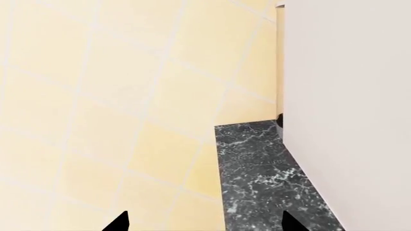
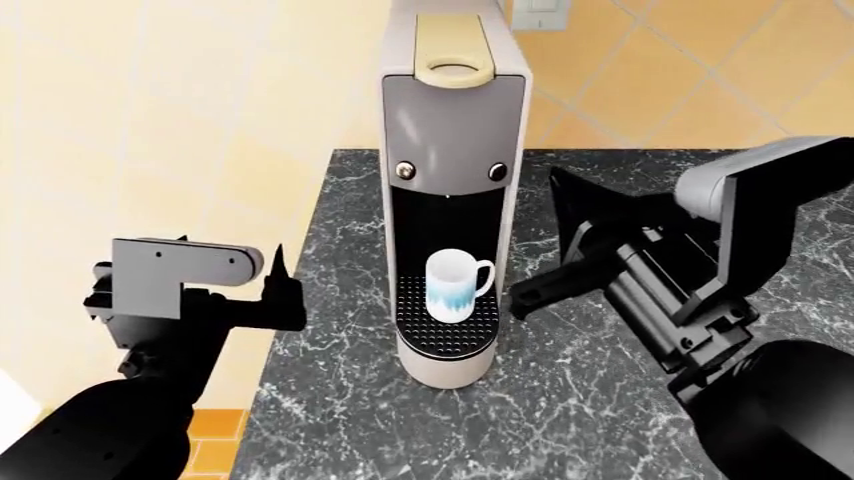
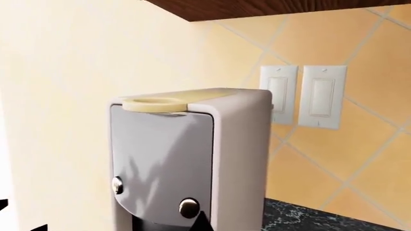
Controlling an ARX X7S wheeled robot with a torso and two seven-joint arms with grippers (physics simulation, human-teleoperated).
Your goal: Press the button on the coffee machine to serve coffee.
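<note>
Step in hand, as I read it: approach, pre-press. Right gripper sits just right of the coffee machine, about level w/ its recess, not touching. Fingers look spread: one tip high near the front panel, one low by the mug. Its wrist cam faces the upper front from close, w/ two round metal buttons showing, left and right.

Left gripper hangs off the counter's left edge, well apart from the machine; its wrist view shows two dark tips set wide, so apart, holding nothing. It also sees wall tile, a strip of counter and the machine's pale side.

Next move, my guess: right arm brings a fingertip onto a button and pushes straight in. Which button serves I can't tell. Closing the claw first would prob. give a firmer poke. Risk: clipping the mug or shoving the machine back.

Machine: tall, narrow, silver-grey, dark grey panel, cream top strip w/ oval ring. Stands mid-counter, near the tiled wall behind. White mug w/ blue wash sits on the black perforated drip tray under the spout.
</note>
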